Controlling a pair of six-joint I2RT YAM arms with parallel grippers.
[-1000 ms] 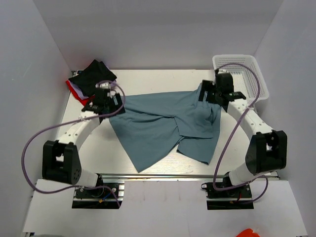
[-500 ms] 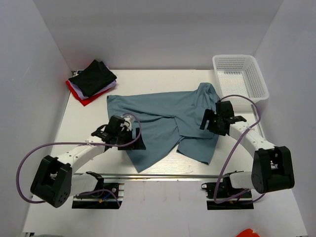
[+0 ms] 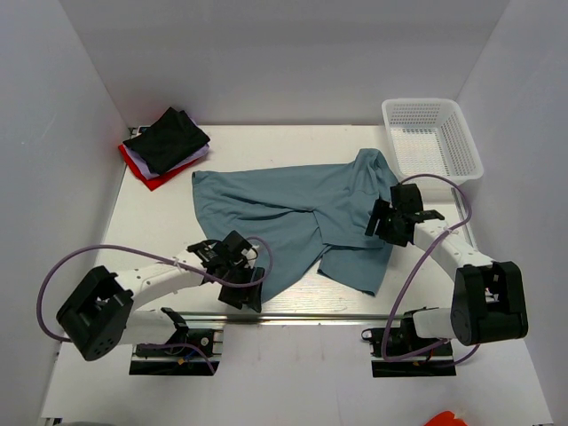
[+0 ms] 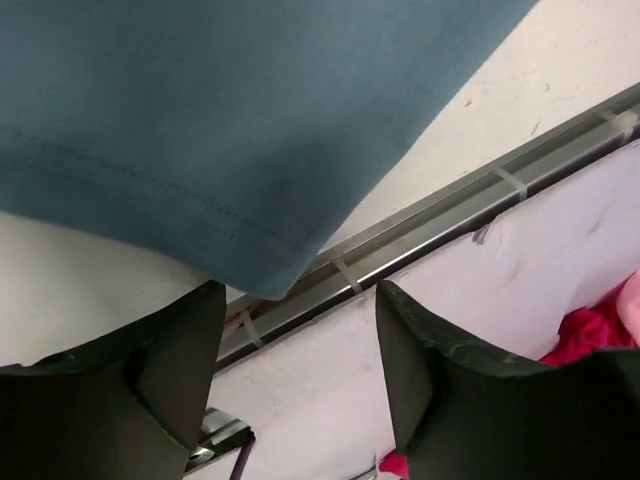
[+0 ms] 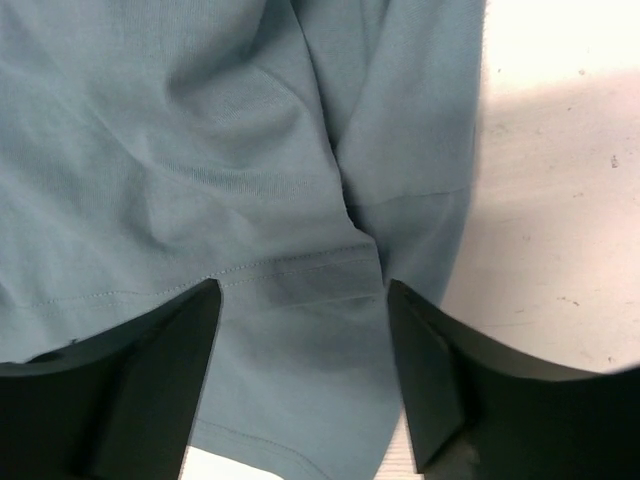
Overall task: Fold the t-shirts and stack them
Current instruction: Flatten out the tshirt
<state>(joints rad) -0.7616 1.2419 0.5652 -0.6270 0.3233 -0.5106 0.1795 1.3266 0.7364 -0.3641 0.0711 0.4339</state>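
Note:
A large dusty blue-teal t-shirt (image 3: 284,222) lies crumpled across the middle of the table. Its front corner (image 4: 260,280) shows in the left wrist view, its hemmed right part (image 5: 290,200) in the right wrist view. My left gripper (image 3: 244,288) is open and empty, low at the shirt's front corner near the table's front rail. My right gripper (image 3: 383,226) is open and empty, just above the shirt's right side. A black t-shirt (image 3: 167,138) lies on red and light purple ones (image 3: 142,167) at the back left.
A white plastic mesh basket (image 3: 432,135) stands at the back right. A metal rail (image 3: 337,315) runs along the table's front edge; it also shows in the left wrist view (image 4: 480,200). White walls enclose the table on three sides.
My left arm swung from the back left to the shirt's front corner near the rail. My right arm pulled back from the shirt's far right corner to its right side.

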